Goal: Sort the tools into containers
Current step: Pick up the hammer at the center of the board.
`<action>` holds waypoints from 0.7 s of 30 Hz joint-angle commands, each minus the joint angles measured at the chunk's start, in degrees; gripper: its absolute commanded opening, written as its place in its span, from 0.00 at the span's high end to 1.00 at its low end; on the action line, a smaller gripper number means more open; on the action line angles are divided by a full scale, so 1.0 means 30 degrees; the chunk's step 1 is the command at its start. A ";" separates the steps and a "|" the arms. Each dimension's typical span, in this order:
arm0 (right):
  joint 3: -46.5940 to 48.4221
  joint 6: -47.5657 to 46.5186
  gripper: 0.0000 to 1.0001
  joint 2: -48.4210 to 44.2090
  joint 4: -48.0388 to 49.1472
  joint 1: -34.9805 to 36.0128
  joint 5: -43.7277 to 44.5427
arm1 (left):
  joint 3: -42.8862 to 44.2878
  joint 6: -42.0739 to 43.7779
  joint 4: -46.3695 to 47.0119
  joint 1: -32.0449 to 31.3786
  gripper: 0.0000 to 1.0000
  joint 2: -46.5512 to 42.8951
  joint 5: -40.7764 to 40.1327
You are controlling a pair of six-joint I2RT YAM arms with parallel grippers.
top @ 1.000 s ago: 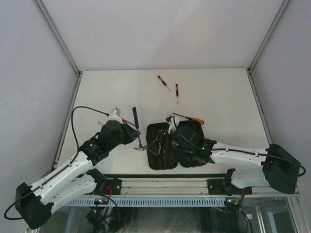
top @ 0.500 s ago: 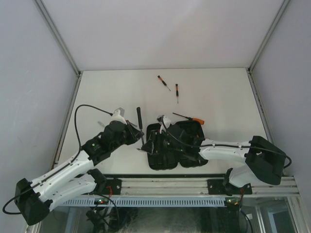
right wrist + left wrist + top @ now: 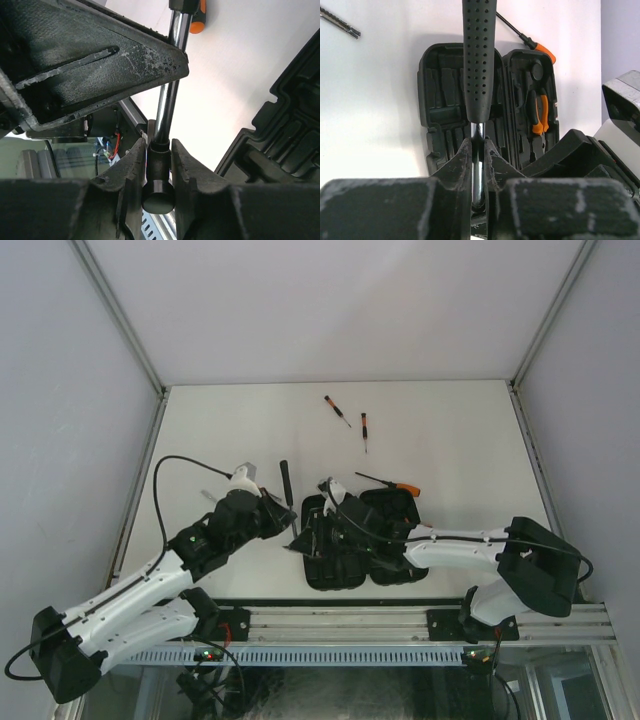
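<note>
1. Between the fingers (image 3: 462, 165) of the left gripper (image 3: 479, 145): the chrome shaft of the hammer (image 3: 479, 60), clenched, with the dotted black handle pointing straight away from the wrist.
2. Between the fingers (image 3: 132, 170) of the right gripper (image 3: 159, 150): the hammer's head, pads closed against both flanks, round face poking out toward the lens.
3. Seen from overhead at the left edge of the open tool case (image 3: 440, 100), apparently lifted off the table (image 3: 450, 430). Long axis roughly near-to-far, head at the near end, handle at the far end.
4. Judged a handover. Right arm lying across the case and nearer its slots, so probably the one to carry the hammer on. Calls for a release on the left before any pull along the shaft; otherwise a risk of tugging against a closed grip.
5. Already seated in the case's right half: orange-handled pliers (image 3: 538, 112).
6. Loose on the table: one long screwdriver (image 3: 542, 50) at the case's far right corner, and two small screwdrivers (image 3: 337, 410) well beyond.
</note>
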 commanded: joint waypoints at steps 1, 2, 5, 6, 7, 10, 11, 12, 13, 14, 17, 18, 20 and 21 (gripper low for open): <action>0.0738 -0.0069 0.97 -0.0972 -0.0392 0.0108 0.0792 | 0.1081 0.0525 0.1754 -0.0104 0.76 -0.0842 -0.0236; 0.0731 -0.0112 0.99 -0.1242 -0.0747 0.0066 0.1026 | 0.1082 0.0795 0.1781 -0.0104 0.69 -0.1034 -0.0290; 0.0699 -0.0413 1.00 -0.2201 -0.1906 -0.0013 0.1744 | 0.1080 0.1567 0.1695 -0.0104 0.53 -0.1815 -0.0667; 0.0693 -0.0573 1.00 -0.2549 -0.2357 -0.0044 0.1965 | 0.1082 0.1881 0.1679 -0.0100 0.50 -0.2263 -0.0869; 0.0655 -0.0717 1.00 -0.2955 -0.2684 -0.0103 0.2176 | 0.1082 0.2151 0.1666 -0.0078 0.46 -0.2584 -0.1028; 0.0325 -0.1230 1.00 -0.4259 -0.3337 -0.0303 0.2414 | 0.1075 0.3058 0.1891 -0.0074 0.38 -0.3460 -0.1056; 0.0090 -0.1341 1.00 -0.4758 -0.3448 -0.0395 0.2415 | 0.1081 0.3283 0.1934 -0.0074 0.37 -0.3723 -0.1070; -0.0123 -0.1410 1.00 -0.5275 -0.3516 -0.0502 0.2404 | 0.1119 0.3473 0.1932 -0.0074 0.36 -0.3910 -0.1127; -0.0373 -0.1419 1.00 -0.5757 -0.3521 -0.0618 0.2366 | 0.1160 0.3610 0.1862 -0.0074 0.35 -0.4010 -0.1181; -0.0620 -0.1383 1.00 -0.6297 -0.3526 -0.0761 0.2318 | 0.1191 0.3707 0.1773 -0.0089 0.35 -0.4121 -0.1203; -0.1361 -0.0717 1.00 -0.7878 -0.3671 -0.1390 0.2151 | 0.1106 0.3689 0.1683 -0.0074 0.33 -0.4162 -0.1025; -0.1627 -0.0365 1.00 -0.8334 -0.3665 -0.1630 0.2027 | 0.1027 0.3579 0.1830 -0.0074 0.33 -0.4133 -0.0791; -0.2321 0.0314 1.00 -0.9163 -0.3273 -0.2232 0.1629 | 0.0794 0.3305 0.2291 -0.0074 0.32 -0.4076 -0.0189; -0.2669 0.0653 1.00 -0.9535 -0.2839 -0.2519 0.1372 | 0.0687 0.3171 0.2581 -0.0074 0.31 -0.4049 0.0108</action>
